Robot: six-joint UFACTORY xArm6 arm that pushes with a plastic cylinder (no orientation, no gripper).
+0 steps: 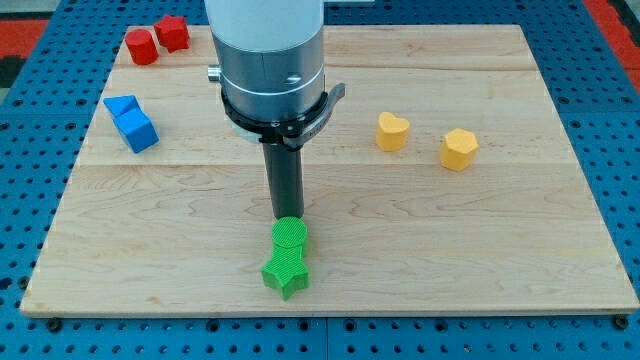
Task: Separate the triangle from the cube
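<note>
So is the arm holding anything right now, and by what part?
Nothing is held. My tip only meets the top edge of the green cylinder.

**My arm standing upright over the board**

I am holding my arm straight down from the view's top, its pale grey cylindrical body filling the upper middle of the view. Below it a darker metal collar is ringing the wrist, with a black clamp band and a small lug jutting toward the view's right. My dark rod is hanging vertically from that collar. My tip is sitting at the green cylinder, right at its edge nearest the view's top, seemingly touching it.
</note>
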